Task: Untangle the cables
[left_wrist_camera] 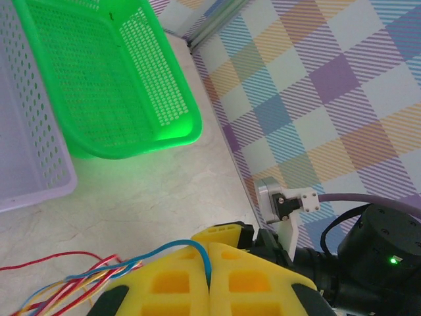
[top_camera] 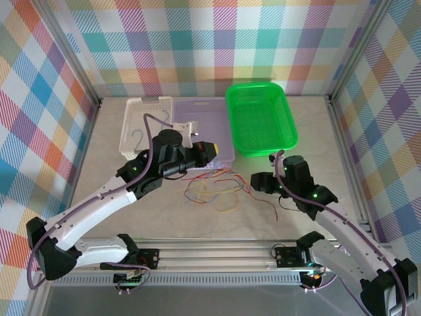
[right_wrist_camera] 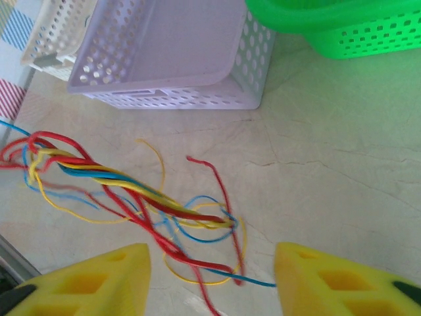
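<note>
1. Well, nearest me the right claw [right_wrist_camera: 212, 266] hangs low over the table [top_camera: 164, 220]. Its two yellow fingers [right_wrist_camera: 99, 280] are spread wide, with nothing caught between them.
2. Just past those fingers lie the cables [right_wrist_camera: 131, 184]. Red, yellow and blue strands are twisted into one rope for part of their run. They then fan out into loops and free ends on the tabletop between the two arms.
3. Further along that rope, the left claw [left_wrist_camera: 209, 257] is pressed together and pinching the bundle's other end. A blue strand runs into the seam between its fingers, and the other colours trail off beside it. I cannot tell how many strands it really grips.
4. Behind the left claw sits a lavender basket [right_wrist_camera: 197, 95], with a white basket [right_wrist_camera: 52, 39] to its left and a green basket [left_wrist_camera: 164, 85] to its right. Some blue wires are in the white one.
5. What worries me is the next grab. If the right claw closes on the twisted part instead of a single free end, pulling would probably tighten the braid rather than loosen it.
6. A thin strand could also slide out of those broad fingers, or out of the left claw's pinch, and the whole bundle would then drag across the table.
7. A loop swept backwards might snag on the lavender basket's perforated wall.
</note>
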